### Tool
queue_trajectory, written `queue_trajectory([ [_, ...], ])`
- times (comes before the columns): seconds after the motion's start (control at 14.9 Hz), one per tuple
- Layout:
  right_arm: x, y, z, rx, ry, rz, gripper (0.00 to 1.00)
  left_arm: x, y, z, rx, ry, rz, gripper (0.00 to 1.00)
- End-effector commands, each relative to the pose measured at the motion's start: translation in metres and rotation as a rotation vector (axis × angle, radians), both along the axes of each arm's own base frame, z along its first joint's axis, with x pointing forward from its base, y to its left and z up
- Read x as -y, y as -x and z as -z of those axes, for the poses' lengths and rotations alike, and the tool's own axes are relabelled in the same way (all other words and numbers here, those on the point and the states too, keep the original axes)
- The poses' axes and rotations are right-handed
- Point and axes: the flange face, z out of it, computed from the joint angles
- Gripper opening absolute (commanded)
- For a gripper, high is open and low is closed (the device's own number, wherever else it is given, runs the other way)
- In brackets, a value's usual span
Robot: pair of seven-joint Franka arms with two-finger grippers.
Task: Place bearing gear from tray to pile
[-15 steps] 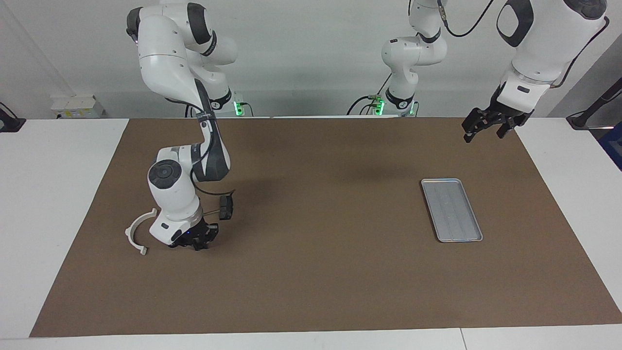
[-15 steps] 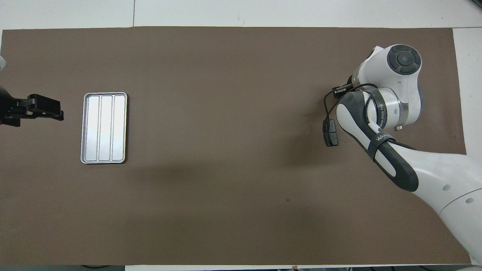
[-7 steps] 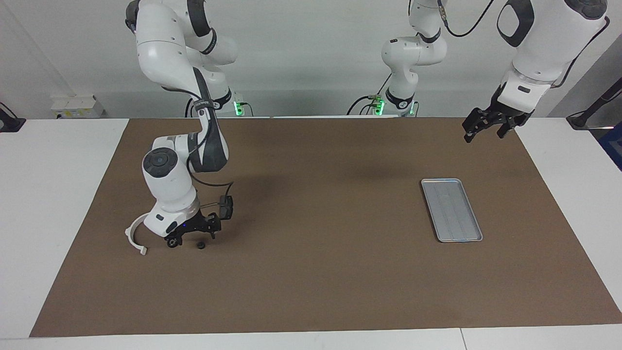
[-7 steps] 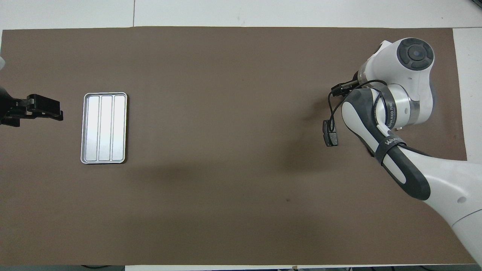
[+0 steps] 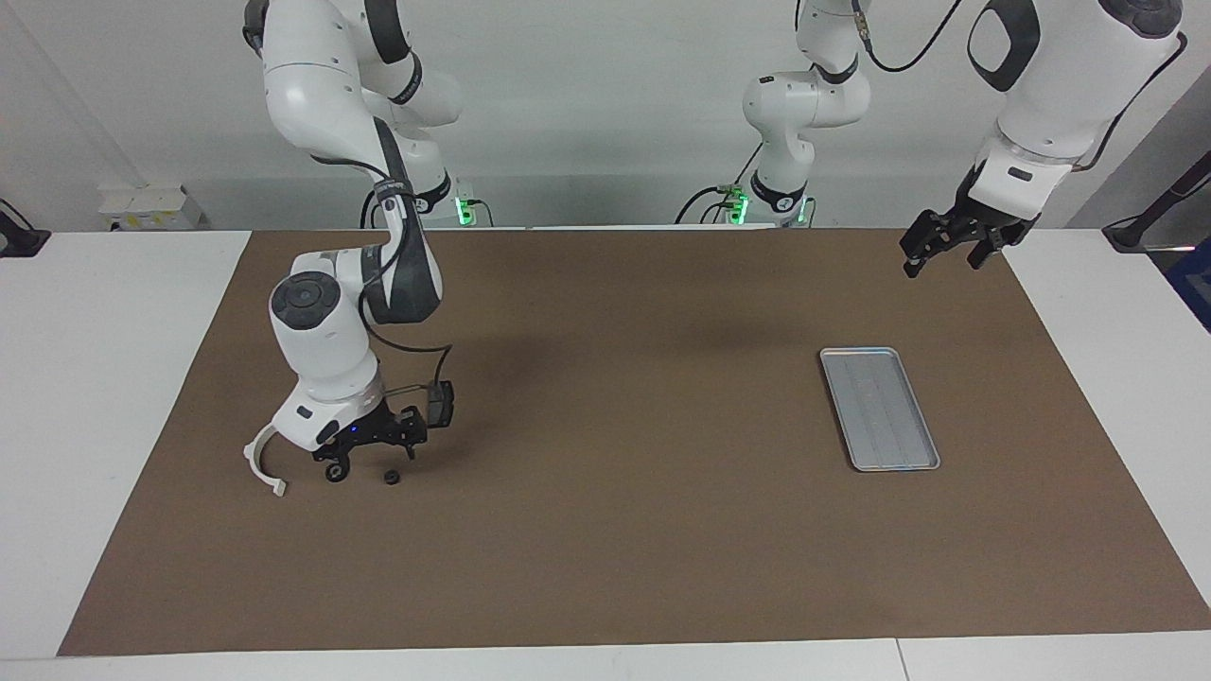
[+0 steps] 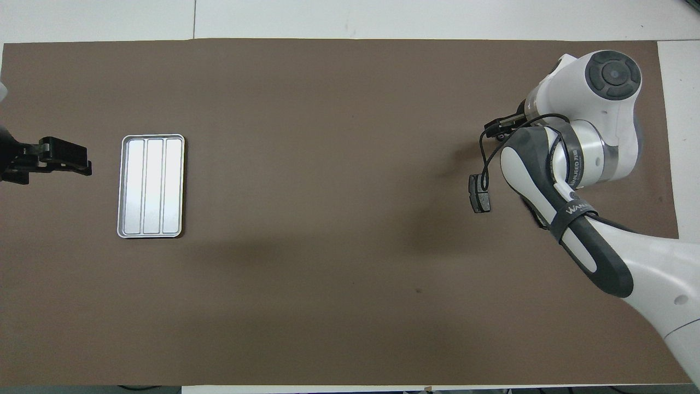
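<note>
The bearing gear (image 5: 389, 477), a small black ring, lies on the brown mat at the right arm's end. It sits between the white half-ring bracket (image 5: 260, 461) and a dark brake-pad piece (image 5: 440, 402) (image 6: 479, 192) of the pile, farther from the robots than the pad. My right gripper (image 5: 372, 459) hangs open just above the gear, not touching it; in the overhead view the gripper's tip shows beside the arm. The silver tray (image 5: 879, 408) (image 6: 151, 186) holds nothing. My left gripper (image 5: 941, 263) (image 6: 76, 160) waits open in the air over the mat's edge beside the tray.
A brown mat (image 5: 624, 530) covers most of the white table. The right arm's elbow and a black cable loop (image 6: 484, 153) hang over the pile area. Between the pile and the tray the mat is bare.
The right gripper opened and let go of the bearing gear, which now rests on the mat. The gripper then rose a little and the arm's wrist swung back. The left arm stayed still.
</note>
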Motion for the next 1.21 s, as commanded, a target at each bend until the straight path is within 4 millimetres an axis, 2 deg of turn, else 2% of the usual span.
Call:
queue_trajectory([
  [0.0,-0.001,0.005,-0.013,0.013,-0.003,0.01,1.0,0.0,0.007,-0.004,-0.002,-0.015,0.003,1.0],
  [0.27,0.003,0.005,-0.021,0.022,-0.003,0.014,1.0,-0.001,0.007,-0.004,-0.002,-0.015,0.001,1.0],
  [0.4,0.002,0.01,-0.033,0.006,0.003,0.014,1.0,0.0,0.007,-0.004,-0.002,-0.015,0.004,1.0],
  [0.47,0.002,0.015,-0.045,-0.006,0.009,0.017,1.0,0.0,0.007,-0.004,-0.002,-0.015,0.004,1.0],
  [0.6,0.004,0.031,-0.08,-0.043,0.024,0.023,1.0,0.0,0.007,-0.004,-0.002,-0.015,0.003,1.0],
  [0.87,0.001,0.084,-0.175,-0.089,0.047,0.035,1.0,0.0,0.007,-0.004,-0.002,-0.015,0.004,1.0],
  [1.0,0.002,0.109,-0.21,-0.113,-0.008,0.061,1.0,0.0,0.007,-0.004,-0.002,-0.015,0.003,1.0],
  [1.14,0.005,0.132,-0.235,-0.133,-0.049,0.078,1.0,0.0,0.007,-0.004,-0.002,-0.015,0.004,1.0],
])
